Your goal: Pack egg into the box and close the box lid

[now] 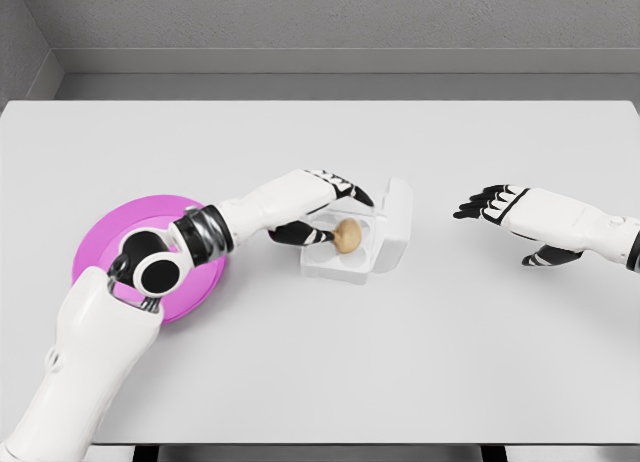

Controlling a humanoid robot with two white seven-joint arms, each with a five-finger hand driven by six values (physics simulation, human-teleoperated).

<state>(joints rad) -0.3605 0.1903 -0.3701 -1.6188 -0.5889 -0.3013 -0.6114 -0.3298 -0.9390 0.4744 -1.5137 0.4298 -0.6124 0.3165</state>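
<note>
While your head camera looks down on the white tabletop [420, 362], your left hand [322, 207] reaches over the small white box [350, 260], fingers pinching the tan egg [347, 235] above its cups. Its lid [397, 222] stands open. Your right hand [510, 214] hovers well apart, fingers spread, holding nothing. A round magenta plate [110, 232] lies under your left forearm. No writing shows.

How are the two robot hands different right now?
The left robot hand is over the white box, with its fingers around the egg. The right robot hand is over bare table, off to the box's right, holding nothing.
The left one's fingers curl in; the right one's fingers are spread out flat.
The left arm crosses the pink plate; the right arm crosses nothing.
Both are white with black fingers.
</note>
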